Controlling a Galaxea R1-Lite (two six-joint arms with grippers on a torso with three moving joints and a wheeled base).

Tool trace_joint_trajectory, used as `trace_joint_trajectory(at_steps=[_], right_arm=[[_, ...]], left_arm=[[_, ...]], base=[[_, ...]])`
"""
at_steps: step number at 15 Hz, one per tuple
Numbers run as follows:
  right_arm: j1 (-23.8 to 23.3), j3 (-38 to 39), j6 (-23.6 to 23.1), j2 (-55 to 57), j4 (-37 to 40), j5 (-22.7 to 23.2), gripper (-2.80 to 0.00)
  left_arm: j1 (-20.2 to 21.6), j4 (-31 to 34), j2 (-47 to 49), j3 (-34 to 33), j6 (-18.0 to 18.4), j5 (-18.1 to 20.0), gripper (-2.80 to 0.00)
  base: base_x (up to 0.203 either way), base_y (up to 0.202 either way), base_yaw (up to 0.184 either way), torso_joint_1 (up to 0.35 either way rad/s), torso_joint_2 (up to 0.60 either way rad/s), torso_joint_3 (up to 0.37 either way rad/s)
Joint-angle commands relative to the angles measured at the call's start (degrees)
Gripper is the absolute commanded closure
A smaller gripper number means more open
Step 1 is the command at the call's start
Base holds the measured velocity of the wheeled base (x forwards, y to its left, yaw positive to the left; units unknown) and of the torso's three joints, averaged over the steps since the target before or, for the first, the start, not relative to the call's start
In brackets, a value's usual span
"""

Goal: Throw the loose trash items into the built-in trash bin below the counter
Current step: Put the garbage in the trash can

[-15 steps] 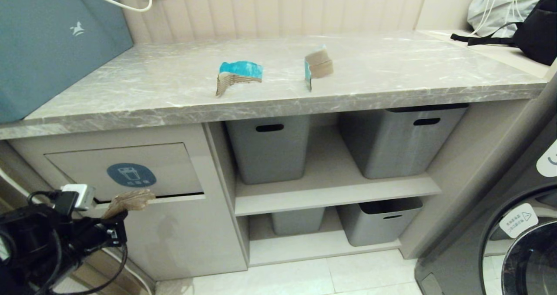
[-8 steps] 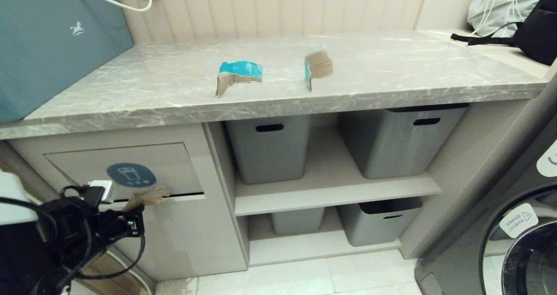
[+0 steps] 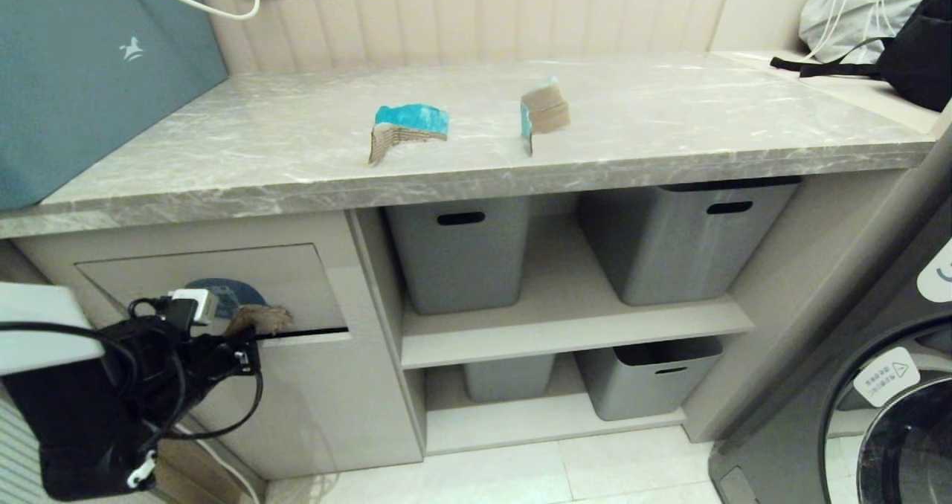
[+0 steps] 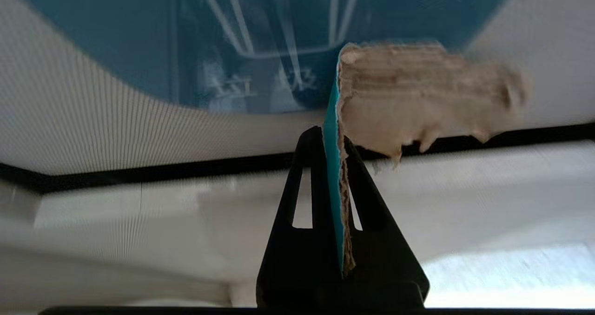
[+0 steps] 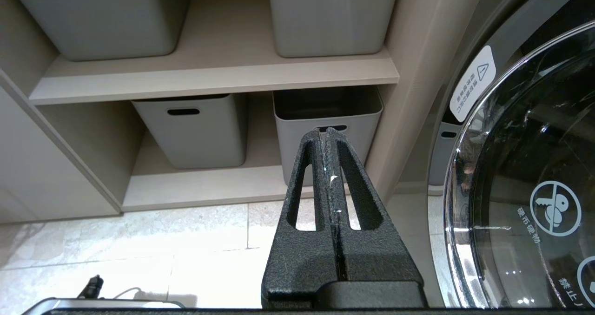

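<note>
My left gripper (image 3: 245,344) is low at the left, shut on a torn cardboard scrap (image 3: 260,316), brown on one side and turquoise on the other. In the left wrist view the scrap (image 4: 418,96) sticks out past the gripper (image 4: 331,136), close against the beige flap (image 3: 297,285) of the built-in trash bin, at its lower edge by the blue sticker (image 4: 139,50). Two more scraps lie on the grey marble counter (image 3: 223,177): a turquoise one (image 3: 407,126) and a brown one with a turquoise edge (image 3: 544,111). My right gripper (image 5: 327,131) is shut and empty in front of the shelves.
Grey plastic bins (image 3: 461,251) (image 3: 677,236) stand on the open shelves right of the cabinet, with two more (image 3: 647,378) below. A washing machine door (image 3: 892,415) is at the far right. A teal box (image 3: 89,73) sits on the counter's left end, a black bag (image 3: 915,50) at the back right.
My left arm has moved in toward the flap, carrying the scrap to the flap's lower edge beside the sticker. The two counter scraps have not moved.
</note>
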State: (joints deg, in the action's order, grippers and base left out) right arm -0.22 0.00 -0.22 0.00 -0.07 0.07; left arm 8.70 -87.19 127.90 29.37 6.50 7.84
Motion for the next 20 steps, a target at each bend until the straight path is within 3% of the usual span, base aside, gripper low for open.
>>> trace_joint_trajectory(at_steps=[1, 14, 17, 20], right_arm=[[0.0, 0.0, 0.0, 0.0, 0.0, 0.0, 0.0], [0.0, 0.0, 0.0, 0.0, 0.0, 0.0, 0.0], [0.0, 0.0, 0.0, 0.0, 0.0, 0.0, 0.0], [0.0, 0.0, 0.0, 0.0, 0.0, 0.0, 0.0]], left_arm=[[-0.5, -0.5, 2.3, 2.8, 0.0, -0.8, 0.0], [-1.7, -0.4, 10.0, 17.1, -0.3, -1.8, 0.0], [-2.0, 1.6, 11.3, 21.0, -0.3, -4.9, 0.0], [-2.6, 1.8, 11.3, 21.1, -0.3, -5.3, 0.0]], base=[[0.0, 0.0, 0.0, 0.0, 0.0, 0.0], [0.0, 0.0, 0.0, 0.0, 0.0, 0.0], [0.0, 0.0, 0.0, 0.0, 0.0, 0.0], [0.0, 0.0, 0.0, 0.0, 0.0, 0.0]])
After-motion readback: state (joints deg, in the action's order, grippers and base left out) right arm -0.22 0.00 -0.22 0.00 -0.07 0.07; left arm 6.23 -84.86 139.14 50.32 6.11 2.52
